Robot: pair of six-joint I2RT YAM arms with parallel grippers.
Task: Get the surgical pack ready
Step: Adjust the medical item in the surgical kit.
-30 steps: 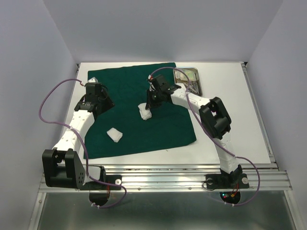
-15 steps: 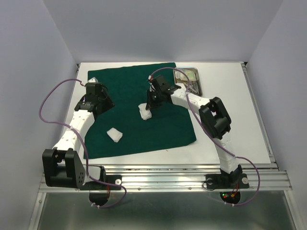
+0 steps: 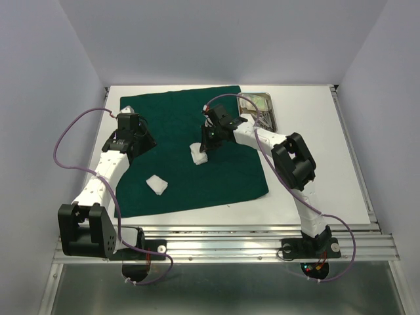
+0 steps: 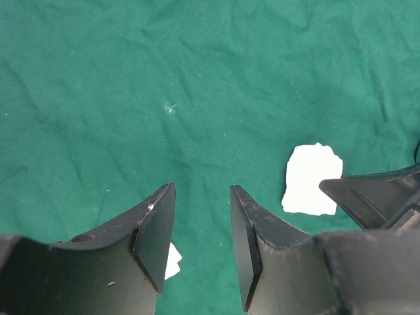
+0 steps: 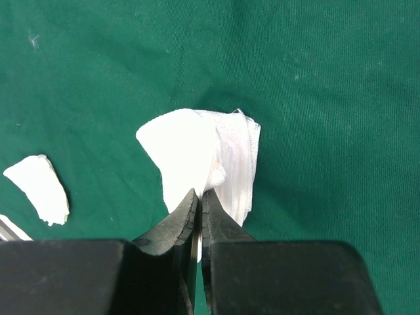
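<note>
Top external view is showing a white table (image 3: 315, 151) with a dark green cloth (image 3: 223, 177) lying spread over its left and middle part, running from close to the far edge down toward the near edge. A small steel tray (image 3: 256, 94) is sitting by the far edge, just beside the cloth's far right corner, and the right arm is crossing in front of part of it. What is lying in it is too small to tell apart.

The right gripper (image 3: 203, 145) is reaching over the middle of the cloth, tilting down toward the table's left edge. As the right wrist view is showing, its jaws are pressing together on the near edge of a white gauze pad (image 5: 197, 147), with a thin white strip of the pad caught between them. This pad is folded, with loose woven layers showing along one side. Whether its far end is touching the cloth or hanging just above it cannot be told.

A second gauze pad (image 3: 157, 184) is lying on the cloth closer to the table's near edge, well apart from the first and touching neither gripper.

The left gripper (image 4: 202, 190) is hanging over the cloth's left part, near the table's left edge. Its jaws are standing partly apart and gripping nothing, with bare green cloth showing between them
</note>
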